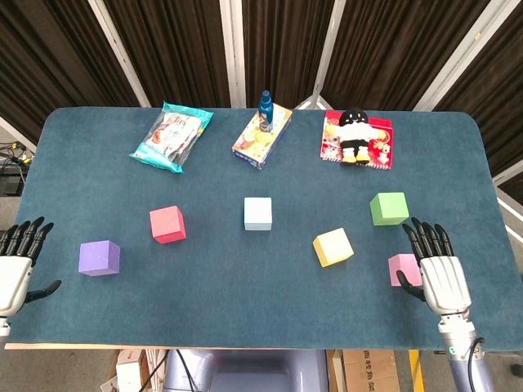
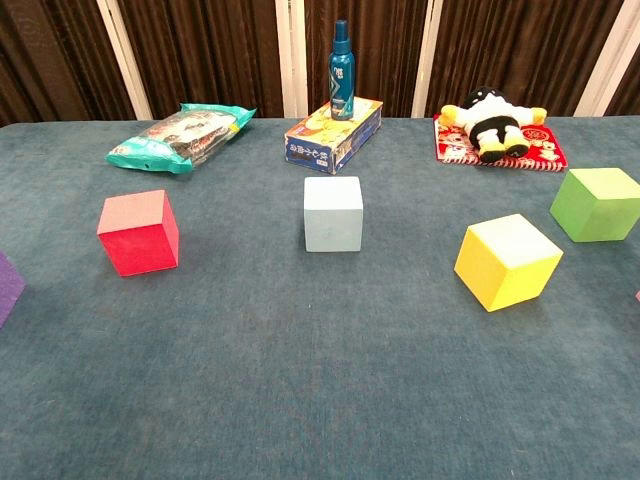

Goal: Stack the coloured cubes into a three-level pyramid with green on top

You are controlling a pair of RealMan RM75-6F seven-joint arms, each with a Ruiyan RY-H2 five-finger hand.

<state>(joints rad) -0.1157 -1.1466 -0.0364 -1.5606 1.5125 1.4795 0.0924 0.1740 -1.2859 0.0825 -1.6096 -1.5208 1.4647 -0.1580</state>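
**Six cubes scattered, nothing stacked: start the base row with the nearest cube**

Nearest the head camera, at the table's front edge, both hands hover empty with fingers spread. The right hand (image 1: 441,273) is at the pink cube (image 1: 400,269), whose right part it hides; whether a fingertip touches the cube I cannot tell. The left hand (image 1: 18,263) hovers at the front left corner, near the purple cube (image 1: 99,257) but apart from it. Neither hand shows in the chest view.

The other cubes stand singly, well apart on the blue table (image 1: 261,327): red (image 1: 167,224), pale blue (image 1: 257,213), yellow (image 1: 333,247), which is turned at an angle, and green (image 1: 389,208) at the right. No level is built yet.

The step in hand looks like the first pick for the bottom row. The pale blue cube sits about mid-table, so it could serve as the anchor, with red and yellow brought in to touch its sides. To do this well:

- Take each cube across two opposite flat faces, low enough that it does not tip on release.
- Square the yellow cube up before setting it down, since a skewed base gives the second level poor seating.
- Close the gaps in the row; the upper cubes must bridge the seams.
- Leave green aside until last.

At the far edge, the snack bag (image 1: 172,135), the box (image 1: 261,135) with a spray bottle (image 1: 265,110) on it, and the plush toy (image 1: 354,137) lie out of the way.
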